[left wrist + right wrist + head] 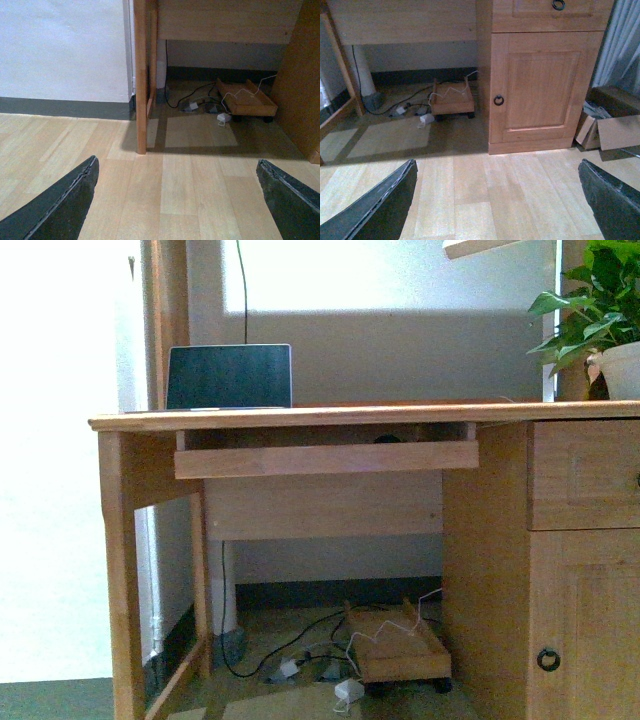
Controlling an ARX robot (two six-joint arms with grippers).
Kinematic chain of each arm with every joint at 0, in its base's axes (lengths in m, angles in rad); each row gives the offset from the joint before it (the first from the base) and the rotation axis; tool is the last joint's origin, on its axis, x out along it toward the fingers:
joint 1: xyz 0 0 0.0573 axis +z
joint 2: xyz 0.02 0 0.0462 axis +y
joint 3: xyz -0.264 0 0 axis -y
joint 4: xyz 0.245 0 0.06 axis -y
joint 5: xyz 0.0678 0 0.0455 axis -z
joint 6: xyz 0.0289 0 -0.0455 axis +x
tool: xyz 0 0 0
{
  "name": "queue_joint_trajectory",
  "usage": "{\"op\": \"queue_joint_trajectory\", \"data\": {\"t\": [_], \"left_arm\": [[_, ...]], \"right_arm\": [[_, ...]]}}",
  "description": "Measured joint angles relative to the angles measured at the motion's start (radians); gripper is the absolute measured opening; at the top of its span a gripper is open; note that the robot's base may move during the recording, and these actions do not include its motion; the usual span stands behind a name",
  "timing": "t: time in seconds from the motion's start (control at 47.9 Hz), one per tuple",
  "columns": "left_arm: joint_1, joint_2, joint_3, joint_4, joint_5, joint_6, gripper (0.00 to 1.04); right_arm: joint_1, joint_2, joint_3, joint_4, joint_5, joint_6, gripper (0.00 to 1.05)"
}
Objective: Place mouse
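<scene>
The table (pixel 300 417) is of light yellowish wood with a smooth, slightly satin finish, the floor (pixel 190 190) shows pale smooth planks of wood look, the ring pull (pixel 498 100) on the cupboard door (pixel 540 85) seems dark metal, and the fingers (pixel 60 210) of the left hand (pixel 177 165) are dark, matt and rough-edged.

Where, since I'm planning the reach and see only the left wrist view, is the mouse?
Observer: In the front view, what looks like the mouse, a small dark rounded shape, sits on the keyboard tray under the desktop. It is mostly hidden behind the tray's front rail, so I can't be sure.
Operator: Anything on the desktop?
Observer: A laptop stands open toward the left end.
Operator: Is the right arm free?
Observer: Yes. The right wrist view shows the right gripper open and holding nothing, facing a cabinet door.
</scene>
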Motion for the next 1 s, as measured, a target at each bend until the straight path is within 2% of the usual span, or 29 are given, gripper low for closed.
{"op": "queue_joint_trajectory", "data": {"t": [1.001], "left_arm": [[0.0,0.0,0.0,0.0,0.0,0.0,0.97]], "right_arm": [[0.0,0.0,0.0,0.0,0.0,0.0,0.97]]}}
